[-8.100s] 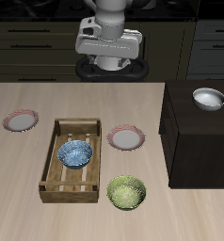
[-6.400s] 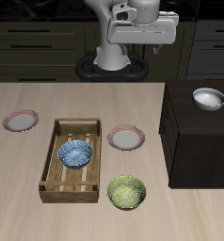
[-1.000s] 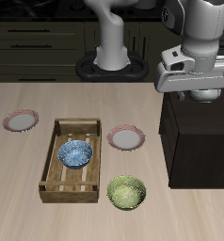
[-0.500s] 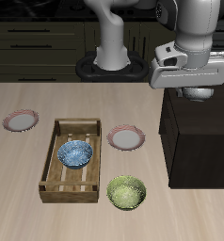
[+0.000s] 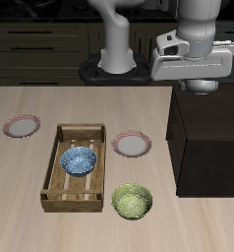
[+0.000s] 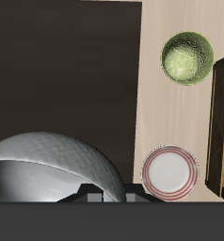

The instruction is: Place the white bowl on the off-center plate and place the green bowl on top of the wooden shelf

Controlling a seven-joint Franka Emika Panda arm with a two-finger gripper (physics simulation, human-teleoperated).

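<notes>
My gripper [image 5: 200,83] is shut on the white bowl [image 5: 203,90] and holds it a little above the flat top of the dark wooden shelf [image 5: 209,138]. In the wrist view the white bowl [image 6: 57,169] fills the near field between my fingertips [image 6: 87,192], over the shelf top [image 6: 67,66]. The green bowl [image 5: 132,201] sits on the table near the front edge; it also shows in the wrist view [image 6: 187,56]. One pink-rimmed plate [image 5: 133,146] lies near the table's middle, and shows in the wrist view [image 6: 170,171]. The off-center plate [image 5: 22,126] lies far across the table.
A pale slatted wooden tray [image 5: 60,187] holds a blue patterned bowl [image 5: 79,160] between the two plates. Its edge shows in the wrist view [image 6: 221,113]. Dark cabinets stand behind the table.
The arm swung from the table's back middle over the shelf and came down on the white bowl. Over the last second it has risen with the bowl off the shelf top.
</notes>
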